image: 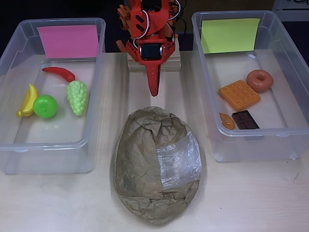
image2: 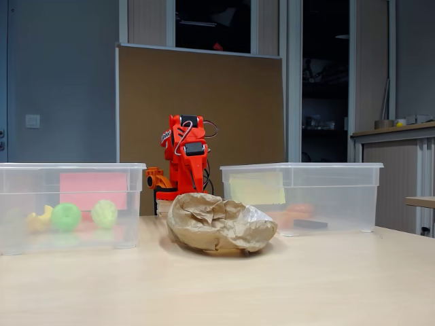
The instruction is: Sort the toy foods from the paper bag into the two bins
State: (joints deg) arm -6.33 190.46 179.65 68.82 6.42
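Hand (image: 153,89), fingers together on nothing, points at paper bag (image: 155,165) lying just beyond its tip.

The crumpled brown paper bag (image: 154,166), an oval mound with a patch of clear shiny tape, lies near-centre on the table. Left of it the clear plastic bin with a pink sheet (image: 12,58) holds a yellow banana (image: 28,100), green apple (image: 45,106), red chili (image: 60,73) and pale green grapes (image: 77,96). The right clear bin with a yellow-green sheet (image: 294,63) holds an orange waffle (image: 239,94), brown donut (image: 259,80), small croissant (image: 226,121) and dark chocolate bar (image: 245,120).
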